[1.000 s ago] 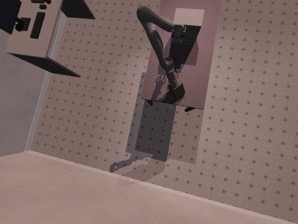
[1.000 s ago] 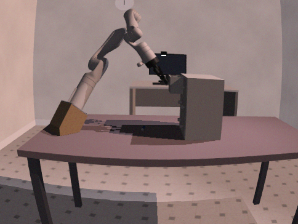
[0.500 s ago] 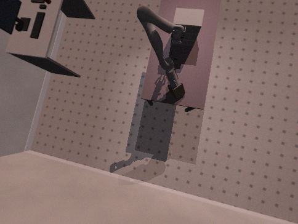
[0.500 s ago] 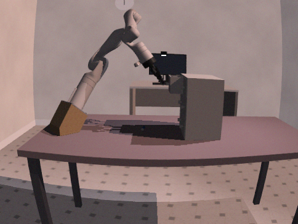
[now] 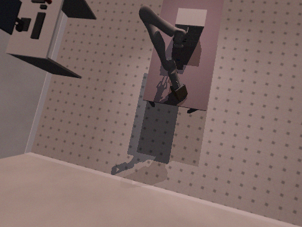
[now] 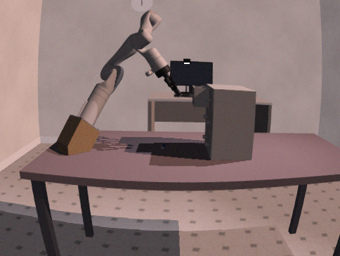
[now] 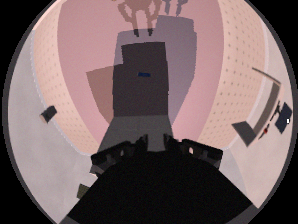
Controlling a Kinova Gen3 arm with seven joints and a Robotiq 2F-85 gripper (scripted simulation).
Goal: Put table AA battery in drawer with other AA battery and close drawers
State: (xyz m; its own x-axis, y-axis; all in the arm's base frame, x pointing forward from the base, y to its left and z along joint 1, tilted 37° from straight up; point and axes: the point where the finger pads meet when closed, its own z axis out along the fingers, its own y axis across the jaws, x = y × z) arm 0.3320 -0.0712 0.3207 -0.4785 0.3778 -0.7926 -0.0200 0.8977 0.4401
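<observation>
See gripper [image 5: 185, 39] [image 6: 178, 94] [image 7: 155, 138] part-open, nothing betw. tips, by pulled-out top drawer [image 6: 201, 96] [image 7: 135, 129]; prob. angled to work its front. Note AA battery [image 6: 164, 145] [image 7: 144, 74] on table [image 5: 199, 84] [image 6: 281, 158] [image 7: 80, 45], in chest's [image 5: 191, 17] [image 6: 232, 123] shadow.

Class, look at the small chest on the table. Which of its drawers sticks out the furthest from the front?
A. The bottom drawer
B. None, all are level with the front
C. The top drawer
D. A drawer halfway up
C. The top drawer juts well out of the front of the chest, while below it only small knobs stand out.
</observation>
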